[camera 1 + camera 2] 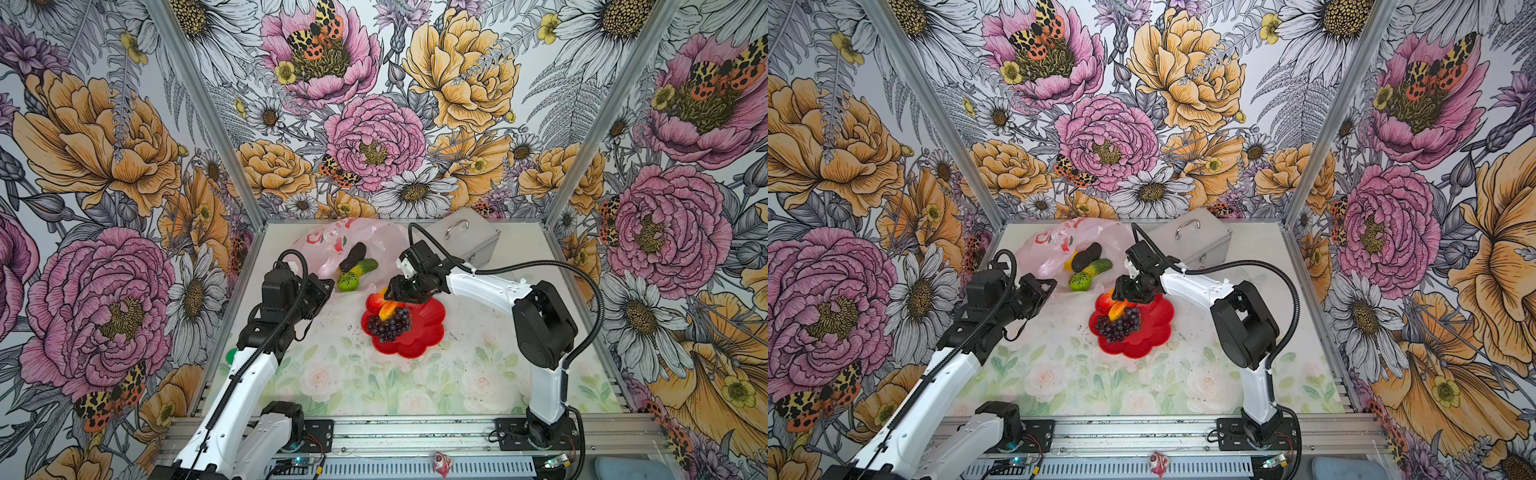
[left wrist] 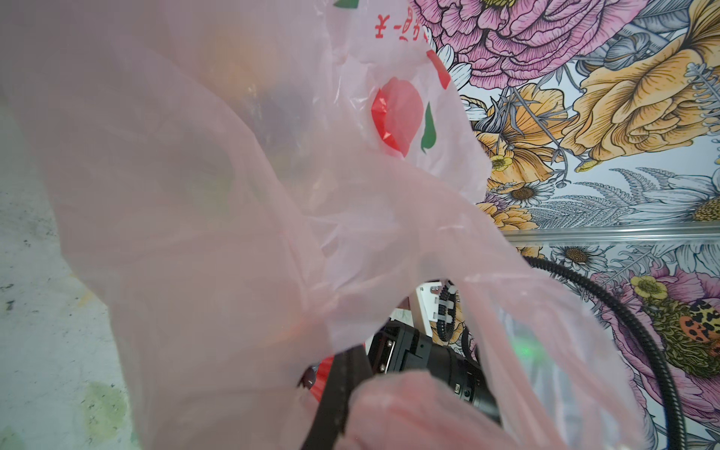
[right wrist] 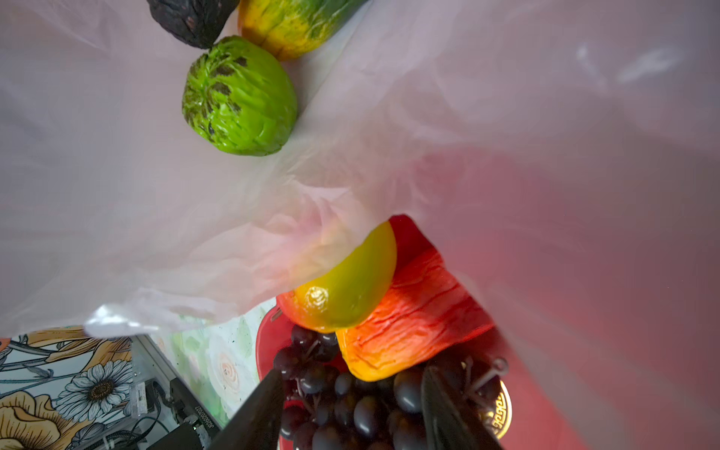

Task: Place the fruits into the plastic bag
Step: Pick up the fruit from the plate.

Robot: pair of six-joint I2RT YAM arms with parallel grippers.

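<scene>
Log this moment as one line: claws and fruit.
left claw: shut on plastic bag | right claw: open above grapes | on bag: avocado, lime, long green fruit | red dish: two mangoes, grapes

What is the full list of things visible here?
plastic bag: one, pale pink, far side of table
avocado: one, dark, on bag
long fruit: one, green-orange, beside avocado
lime: one, green, on bag
lemon: one, yellow, mostly hidden behind avocado
dish: one, red, table middle
mangoes: two, red-yellow, in dish
grape bunch: one, purple, in dish
metal case: one, silver, beside bag
left pincer: black, shut on plastic bag
right pincer: black, open over grape bunch
</scene>
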